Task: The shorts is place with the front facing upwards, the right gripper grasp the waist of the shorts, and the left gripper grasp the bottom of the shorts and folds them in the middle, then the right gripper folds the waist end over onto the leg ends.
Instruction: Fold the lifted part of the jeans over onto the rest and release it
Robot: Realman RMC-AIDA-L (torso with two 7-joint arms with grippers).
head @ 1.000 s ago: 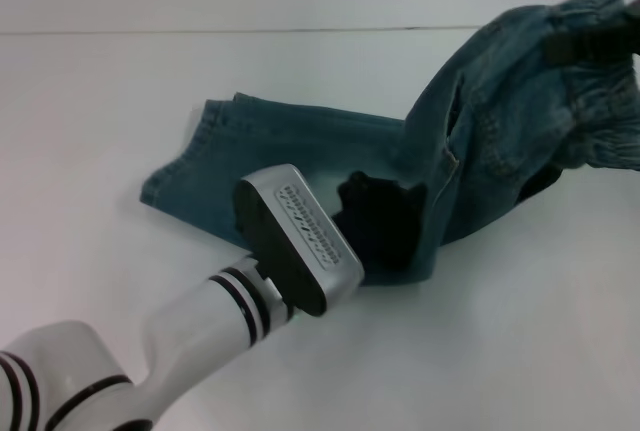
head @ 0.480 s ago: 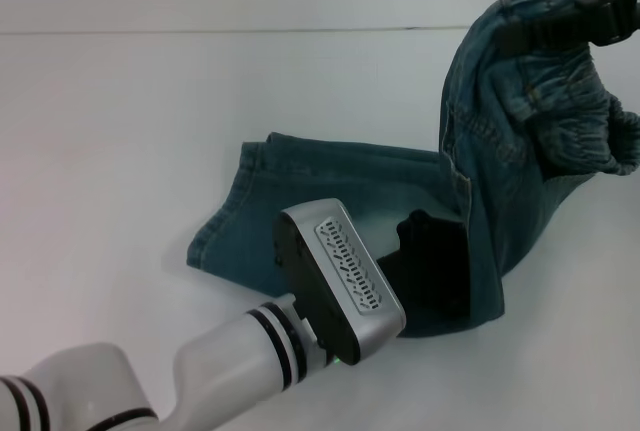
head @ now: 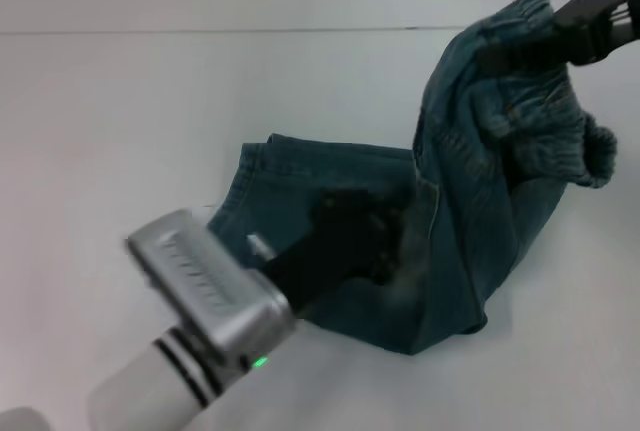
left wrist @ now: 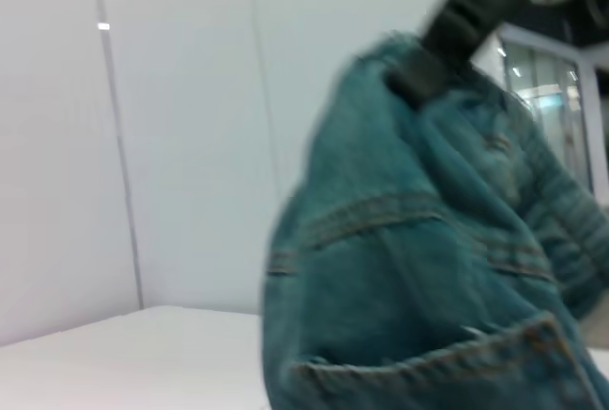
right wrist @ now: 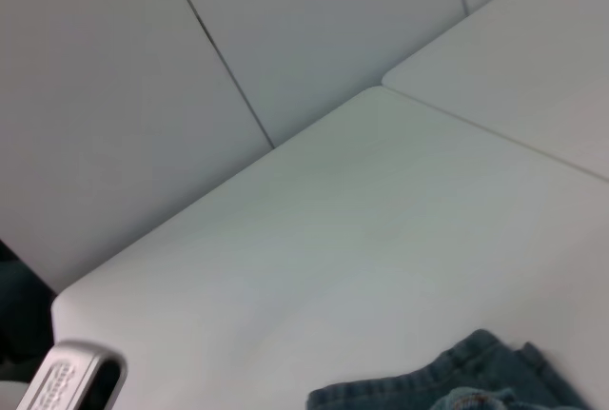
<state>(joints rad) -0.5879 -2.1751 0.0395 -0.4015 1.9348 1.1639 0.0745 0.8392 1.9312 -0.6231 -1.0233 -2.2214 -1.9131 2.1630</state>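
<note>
Your right hand clamps waist, lifted off worktop; left hand over shorts, grip unclear. Left wrist view alone shows pocket stitching.

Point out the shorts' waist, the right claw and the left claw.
waist (head: 545, 116): head view, gathered elastic band.
right claw (head: 520, 49): head view, tips on the waist.
left claw (head: 345, 241): head view, dark body over the legs.

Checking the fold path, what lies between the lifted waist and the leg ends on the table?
In the head view, the shorts' own denim spans it: from the waist held by the right gripper down to the leg ends, with the left gripper over the middle.
</note>
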